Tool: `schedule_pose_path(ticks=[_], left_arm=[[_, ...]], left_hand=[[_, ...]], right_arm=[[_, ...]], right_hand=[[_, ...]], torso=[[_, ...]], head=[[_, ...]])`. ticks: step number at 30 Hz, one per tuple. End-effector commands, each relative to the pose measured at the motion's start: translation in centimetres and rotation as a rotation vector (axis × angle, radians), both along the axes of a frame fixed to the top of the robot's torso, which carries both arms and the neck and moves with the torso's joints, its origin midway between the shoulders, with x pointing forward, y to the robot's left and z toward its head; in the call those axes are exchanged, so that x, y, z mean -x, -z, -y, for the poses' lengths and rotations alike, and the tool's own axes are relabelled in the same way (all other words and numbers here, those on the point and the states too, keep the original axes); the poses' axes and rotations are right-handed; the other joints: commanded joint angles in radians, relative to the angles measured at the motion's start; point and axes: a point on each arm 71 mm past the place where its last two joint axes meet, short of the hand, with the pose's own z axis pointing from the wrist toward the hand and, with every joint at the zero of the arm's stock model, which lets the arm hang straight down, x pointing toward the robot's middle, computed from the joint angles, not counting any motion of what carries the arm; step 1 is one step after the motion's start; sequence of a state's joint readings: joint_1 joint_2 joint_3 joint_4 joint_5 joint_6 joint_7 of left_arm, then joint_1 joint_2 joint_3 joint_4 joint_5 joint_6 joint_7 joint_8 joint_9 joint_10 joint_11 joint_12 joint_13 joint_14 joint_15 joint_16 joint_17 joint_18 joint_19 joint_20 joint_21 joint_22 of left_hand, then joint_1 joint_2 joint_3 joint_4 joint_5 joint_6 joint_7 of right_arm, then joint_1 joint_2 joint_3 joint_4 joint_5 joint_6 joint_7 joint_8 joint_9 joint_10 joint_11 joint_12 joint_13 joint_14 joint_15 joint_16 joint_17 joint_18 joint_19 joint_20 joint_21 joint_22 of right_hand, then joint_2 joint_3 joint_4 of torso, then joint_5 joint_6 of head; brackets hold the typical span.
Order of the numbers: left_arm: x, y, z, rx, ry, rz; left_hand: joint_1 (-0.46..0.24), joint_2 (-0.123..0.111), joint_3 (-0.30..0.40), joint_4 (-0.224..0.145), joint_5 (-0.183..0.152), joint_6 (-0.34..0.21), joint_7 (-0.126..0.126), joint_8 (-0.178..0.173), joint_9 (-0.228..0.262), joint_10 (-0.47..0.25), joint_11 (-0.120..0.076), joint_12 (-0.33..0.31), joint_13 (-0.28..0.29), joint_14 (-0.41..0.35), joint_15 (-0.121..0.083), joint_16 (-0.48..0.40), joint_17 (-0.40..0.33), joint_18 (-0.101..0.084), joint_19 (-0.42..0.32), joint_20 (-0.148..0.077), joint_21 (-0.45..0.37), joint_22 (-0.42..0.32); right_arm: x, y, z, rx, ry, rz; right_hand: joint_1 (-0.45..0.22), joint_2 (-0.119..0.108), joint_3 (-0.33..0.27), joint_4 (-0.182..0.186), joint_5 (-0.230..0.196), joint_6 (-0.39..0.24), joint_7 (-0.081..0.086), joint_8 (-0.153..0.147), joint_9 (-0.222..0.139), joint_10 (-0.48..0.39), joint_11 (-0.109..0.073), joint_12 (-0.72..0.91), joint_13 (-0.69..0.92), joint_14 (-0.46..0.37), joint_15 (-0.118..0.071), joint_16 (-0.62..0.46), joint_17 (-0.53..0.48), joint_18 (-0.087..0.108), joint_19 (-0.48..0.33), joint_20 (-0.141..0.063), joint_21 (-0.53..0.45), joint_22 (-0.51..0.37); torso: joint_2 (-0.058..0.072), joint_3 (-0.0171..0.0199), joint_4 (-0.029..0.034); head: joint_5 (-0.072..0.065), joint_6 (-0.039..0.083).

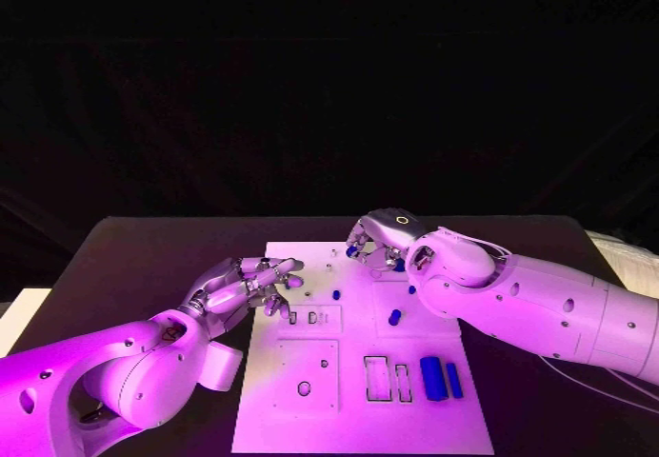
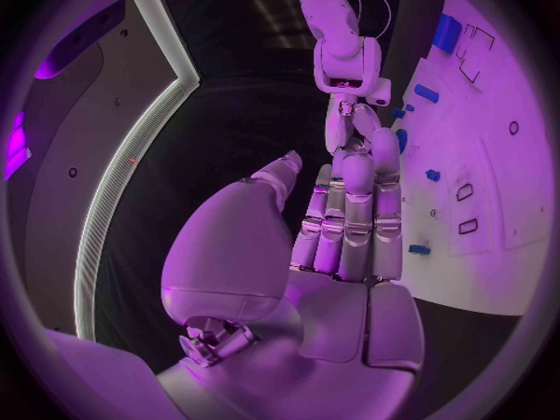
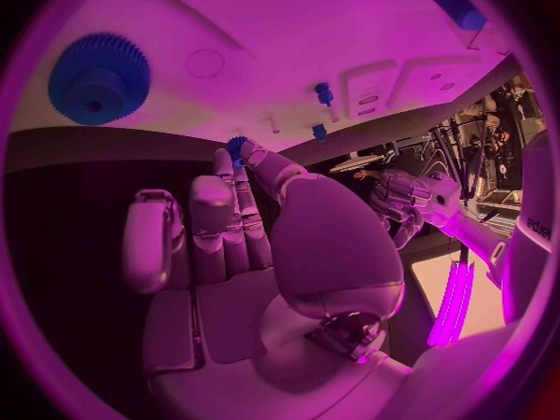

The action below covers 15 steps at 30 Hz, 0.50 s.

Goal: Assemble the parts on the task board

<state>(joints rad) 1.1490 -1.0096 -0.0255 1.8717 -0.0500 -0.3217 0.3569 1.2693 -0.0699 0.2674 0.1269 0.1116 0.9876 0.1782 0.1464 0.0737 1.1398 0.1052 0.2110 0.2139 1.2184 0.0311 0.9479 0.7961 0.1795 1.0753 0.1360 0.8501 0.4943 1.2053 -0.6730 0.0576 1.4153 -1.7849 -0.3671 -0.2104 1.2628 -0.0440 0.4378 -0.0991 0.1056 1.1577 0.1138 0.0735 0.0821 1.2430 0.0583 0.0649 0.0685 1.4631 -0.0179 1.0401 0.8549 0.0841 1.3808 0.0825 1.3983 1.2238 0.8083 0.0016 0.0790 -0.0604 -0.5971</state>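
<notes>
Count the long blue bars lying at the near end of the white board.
2: a thick bar and a thinner bar, side by side toward the board's near right corner, right of two empty rectangular slots. More may lie hidden.

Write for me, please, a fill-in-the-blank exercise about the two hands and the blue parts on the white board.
1. In the head view, the left hand is at the ____ edge of the task board.
2. The fingers of this hand hold ____.
3. The round toothed part near the right hand is a blue ____.
4. The two long blue parts lie side by side, nearer the robot's ____ arm.

Missing words: left; nothing; gear; right
</notes>
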Motion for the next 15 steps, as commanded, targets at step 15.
schedule_pose_path(ticks=[15], left_arm=[[0.2,-0.4,0.4,0.017,0.036,0.012]], left_hand=[[-0.005,0.003,0.002,-0.006,-0.003,-0.004,0.004,-0.006,-0.002,-0.01,0.003,-0.006,0.001,-0.01,0.001,-0.01,-0.006,0.002,-0.01,0.0,-0.006,0.002]], right_arm=[[-1.1,0.5,-2.2,0.005,0.002,0.013]], right_hand=[[0.002,-0.011,0.007,0.008,-0.007,-0.003,0.01,-0.006,0.0,-0.008,0.005,-0.004,-0.002,0.021,-0.002,0.007,0.002,-0.014,0.003,0.004,0.006,0.003]], torso=[[0.01,-0.0011,0.006]], head=[[0.0,0.001]])
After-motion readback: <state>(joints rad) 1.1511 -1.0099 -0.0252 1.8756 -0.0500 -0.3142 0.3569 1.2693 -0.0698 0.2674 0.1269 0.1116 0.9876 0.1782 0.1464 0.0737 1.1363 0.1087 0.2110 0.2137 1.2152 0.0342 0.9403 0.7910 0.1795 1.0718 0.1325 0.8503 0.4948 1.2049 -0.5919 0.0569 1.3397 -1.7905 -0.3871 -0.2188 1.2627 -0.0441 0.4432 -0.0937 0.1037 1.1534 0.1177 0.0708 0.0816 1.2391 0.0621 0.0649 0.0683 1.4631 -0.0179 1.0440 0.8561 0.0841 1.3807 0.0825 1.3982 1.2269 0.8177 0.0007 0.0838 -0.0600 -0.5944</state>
